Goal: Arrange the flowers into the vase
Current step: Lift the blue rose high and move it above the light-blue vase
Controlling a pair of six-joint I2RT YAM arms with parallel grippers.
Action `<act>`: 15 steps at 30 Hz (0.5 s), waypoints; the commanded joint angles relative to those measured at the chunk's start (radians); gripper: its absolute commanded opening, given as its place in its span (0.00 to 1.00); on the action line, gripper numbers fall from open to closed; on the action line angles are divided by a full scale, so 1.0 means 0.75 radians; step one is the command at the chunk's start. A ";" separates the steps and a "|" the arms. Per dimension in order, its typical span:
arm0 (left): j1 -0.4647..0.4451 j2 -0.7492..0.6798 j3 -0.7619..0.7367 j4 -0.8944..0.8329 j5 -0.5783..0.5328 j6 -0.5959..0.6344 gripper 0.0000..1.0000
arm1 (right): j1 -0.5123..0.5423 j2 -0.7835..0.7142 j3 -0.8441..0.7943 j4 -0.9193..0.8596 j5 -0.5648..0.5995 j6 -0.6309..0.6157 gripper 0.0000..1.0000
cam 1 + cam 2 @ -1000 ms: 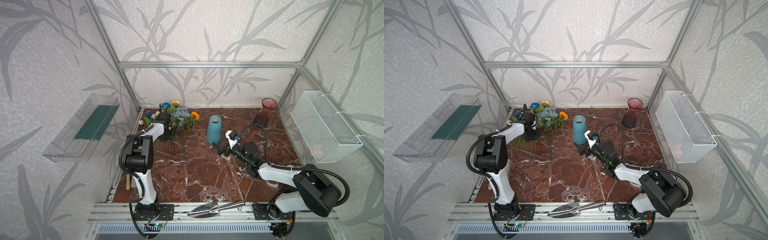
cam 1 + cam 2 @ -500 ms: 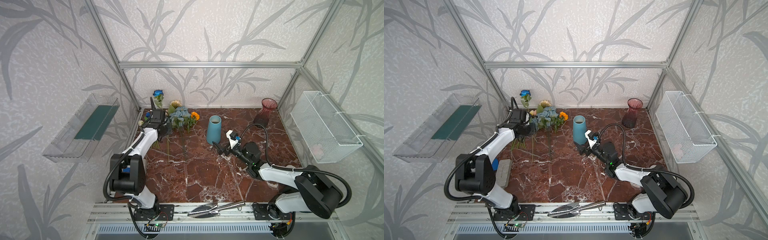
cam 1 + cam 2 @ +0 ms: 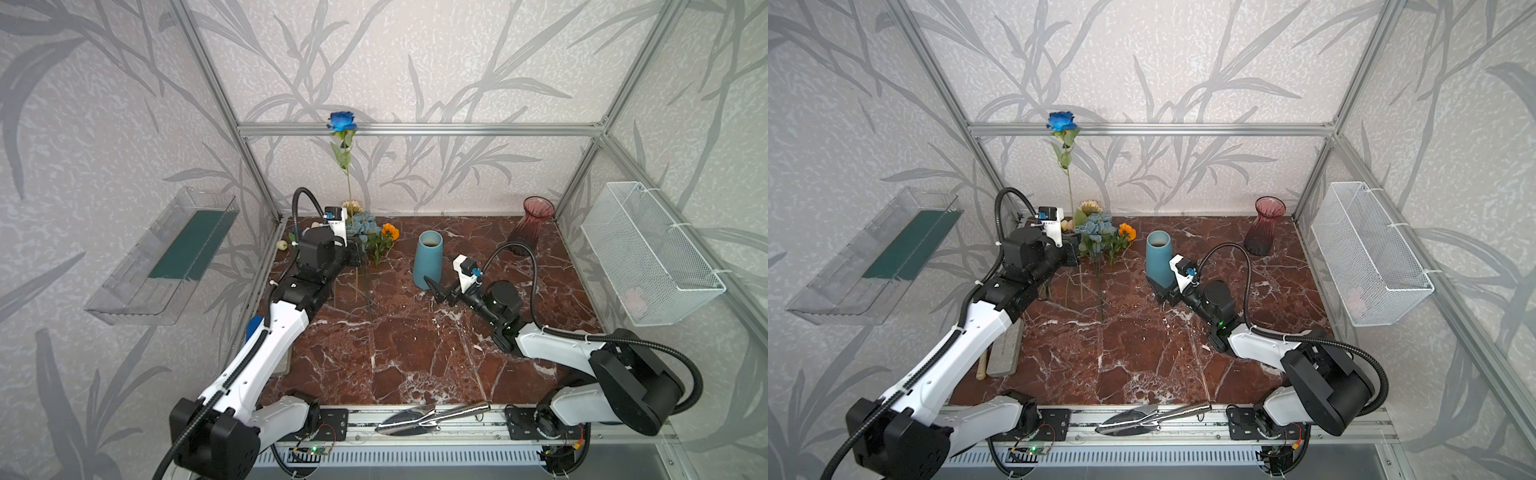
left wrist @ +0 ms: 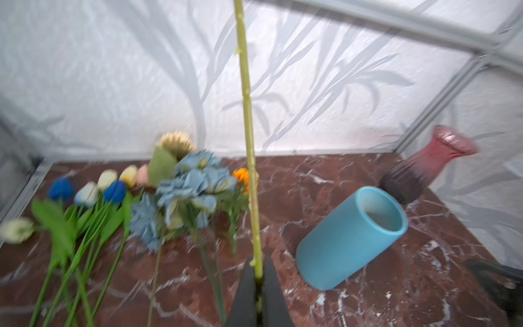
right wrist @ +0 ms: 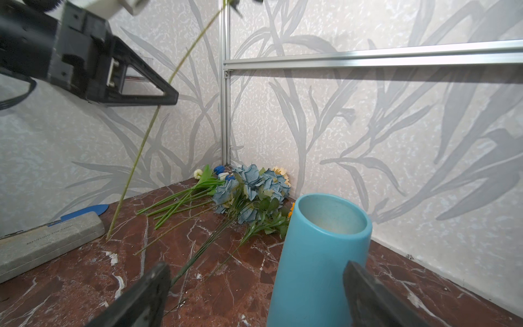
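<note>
Where a second ago it lay low among the other flowers, the dark blue rose (image 3: 341, 120) now stands almost upright. It is left of the blue vase (image 3: 428, 259) and well apart from it, and its bloom is level with the frame's cross-bar (image 3: 457, 129) in both top views. The left gripper (image 4: 258, 267) is clenched on the green stem partway up.

By the look of it, one flower is lifted and ready to be carried across. None is in the blue vase yet; its mouth shows empty. The right gripper (image 5: 256, 269) waits as before, jaws spread wide on either side of the vase's foot.

Farther left of the vase, on the marble (image 3: 415, 353), lie the dusty-blue hydrangea bunch (image 3: 362, 224), orange marigold (image 3: 390, 230), cream sunflower (image 3: 353, 205) and tulips (image 4: 87, 192). A pink glass vase (image 3: 530, 226) stands behind and right of the blue one.

The left wrist view is smeared and cuts off the bloom. In the right wrist view the stem's lower end seems to reach the marble, though contact is unclear. Nor can I tell whether the right jaws touch the vase.
</note>
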 commanded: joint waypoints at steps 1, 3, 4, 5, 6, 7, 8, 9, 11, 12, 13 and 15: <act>-0.058 -0.003 0.045 0.240 0.109 0.059 0.00 | -0.018 -0.088 0.017 -0.020 0.035 0.009 0.96; -0.120 0.009 0.047 0.376 0.186 0.066 0.00 | -0.029 -0.141 0.010 -0.078 0.060 0.004 0.95; -0.146 0.022 0.049 0.440 0.226 0.073 0.00 | -0.031 -0.163 -0.005 -0.084 0.085 -0.001 0.95; -0.162 0.039 0.057 0.506 0.286 0.080 0.00 | -0.033 -0.191 -0.032 -0.075 0.122 0.002 0.94; -0.173 0.063 0.077 0.555 0.349 0.080 0.00 | -0.040 -0.218 -0.063 -0.058 0.142 0.000 0.94; -0.176 0.087 0.098 0.594 0.401 0.073 0.00 | -0.048 -0.245 -0.086 -0.051 0.157 -0.005 0.94; -0.178 0.129 0.136 0.627 0.462 0.063 0.00 | -0.054 -0.282 -0.113 -0.064 0.176 -0.012 0.94; -0.178 0.164 0.183 0.642 0.515 0.060 0.00 | -0.061 -0.324 -0.132 -0.093 0.189 -0.020 0.94; -0.178 0.233 0.276 0.675 0.604 0.051 0.00 | -0.067 -0.404 -0.156 -0.156 0.213 -0.046 0.93; -0.178 0.268 0.319 0.713 0.639 0.034 0.00 | -0.067 -0.449 -0.167 -0.195 0.226 -0.063 0.93; -0.178 0.305 0.348 0.756 0.673 0.022 0.00 | -0.068 -0.481 -0.173 -0.231 0.234 -0.077 0.93; -0.177 0.387 0.433 0.839 0.733 -0.022 0.00 | -0.070 -0.553 -0.189 -0.286 0.260 -0.095 0.93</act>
